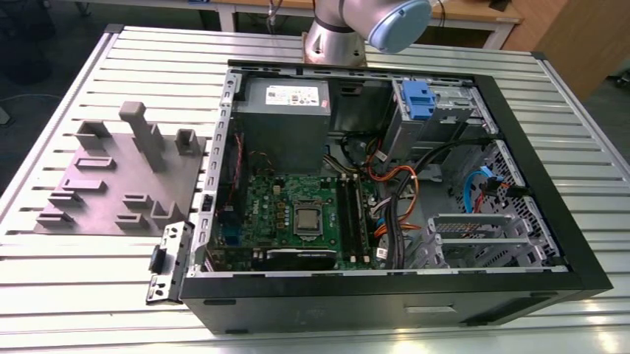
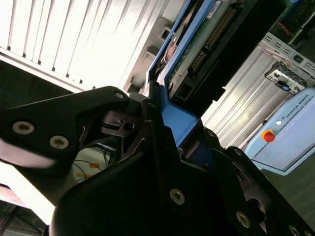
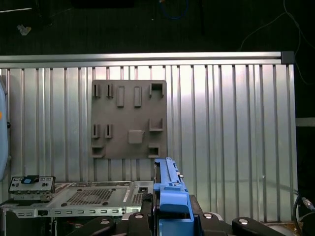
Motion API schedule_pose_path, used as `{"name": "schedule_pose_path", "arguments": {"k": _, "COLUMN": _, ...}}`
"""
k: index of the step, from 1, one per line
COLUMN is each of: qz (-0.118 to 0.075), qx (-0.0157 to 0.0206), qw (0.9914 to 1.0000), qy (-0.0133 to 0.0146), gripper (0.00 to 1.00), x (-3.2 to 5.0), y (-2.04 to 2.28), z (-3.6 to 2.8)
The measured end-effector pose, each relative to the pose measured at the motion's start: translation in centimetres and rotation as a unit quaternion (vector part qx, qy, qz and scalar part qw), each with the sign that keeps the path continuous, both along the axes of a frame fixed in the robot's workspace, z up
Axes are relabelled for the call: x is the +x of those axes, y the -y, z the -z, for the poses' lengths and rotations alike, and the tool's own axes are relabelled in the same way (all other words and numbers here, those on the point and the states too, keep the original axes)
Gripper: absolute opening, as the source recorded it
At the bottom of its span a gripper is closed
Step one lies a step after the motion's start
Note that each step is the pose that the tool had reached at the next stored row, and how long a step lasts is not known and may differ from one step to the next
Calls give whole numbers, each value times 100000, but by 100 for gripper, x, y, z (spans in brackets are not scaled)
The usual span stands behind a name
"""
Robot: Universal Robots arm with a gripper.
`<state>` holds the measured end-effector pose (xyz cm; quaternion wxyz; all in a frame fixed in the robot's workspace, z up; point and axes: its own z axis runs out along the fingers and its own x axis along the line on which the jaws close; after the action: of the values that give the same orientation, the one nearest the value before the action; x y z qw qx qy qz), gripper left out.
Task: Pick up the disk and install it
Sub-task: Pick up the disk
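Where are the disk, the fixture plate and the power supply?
disk (image 2: 179,120): second wrist view, blue carrier frame.
fixture plate (image 3: 129,118): first wrist view, flat middle.
power supply (image 1: 283,136): exterior view, grey upper face.

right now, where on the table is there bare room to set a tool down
Bare slatted table lies between the grey fixture plate and the camera-side edge, and along the exterior view's right of the computer case. Inside the case it is crowded: power supply, motherboard, cables. The gripper holds the disk.
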<state>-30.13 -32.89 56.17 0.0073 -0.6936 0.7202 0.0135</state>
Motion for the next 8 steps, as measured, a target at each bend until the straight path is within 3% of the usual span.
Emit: {"name": "schedule_pose_path", "arguments": {"k": 8, "qz": -3, "qx": 0, "qw": 100000, "qy": -5, "gripper": 36, "x": 0, "y": 1, "z": 0}}
